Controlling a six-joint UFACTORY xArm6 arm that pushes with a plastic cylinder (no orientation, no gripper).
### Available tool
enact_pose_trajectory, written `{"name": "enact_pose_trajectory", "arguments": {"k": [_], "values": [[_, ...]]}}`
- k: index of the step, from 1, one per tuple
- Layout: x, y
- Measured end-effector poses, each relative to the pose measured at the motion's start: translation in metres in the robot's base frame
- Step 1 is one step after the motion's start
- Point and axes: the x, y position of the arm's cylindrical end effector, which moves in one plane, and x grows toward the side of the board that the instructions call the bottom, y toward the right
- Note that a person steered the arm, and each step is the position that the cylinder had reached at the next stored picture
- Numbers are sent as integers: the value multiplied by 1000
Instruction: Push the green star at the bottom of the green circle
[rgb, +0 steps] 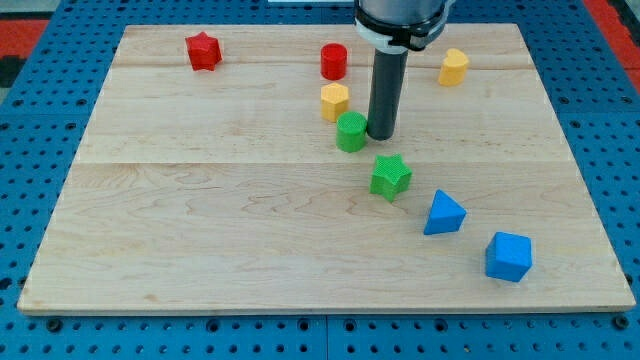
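Observation:
The green star (390, 176) lies near the middle of the wooden board (200, 220), below and to the right of the green circle (351, 132). The two green blocks are apart. My tip (381, 136) rests on the board right beside the green circle's right side, touching or almost touching it, and above the green star.
A yellow hexagon (335, 101) sits just above the green circle, a red cylinder (333, 61) above that. A red star (203, 50) is at the top left, a yellow block (454, 66) at the top right. A blue triangle (443, 214) and blue cube (508, 256) lie at the lower right.

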Motion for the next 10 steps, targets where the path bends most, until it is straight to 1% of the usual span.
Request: {"name": "enact_pose_trajectory", "arguments": {"k": [2,3,4,5,6,7,9,10], "values": [[0,-7],[2,43],[27,97],[59,115],[75,80],[76,61],[76,-2],[72,15]]}}
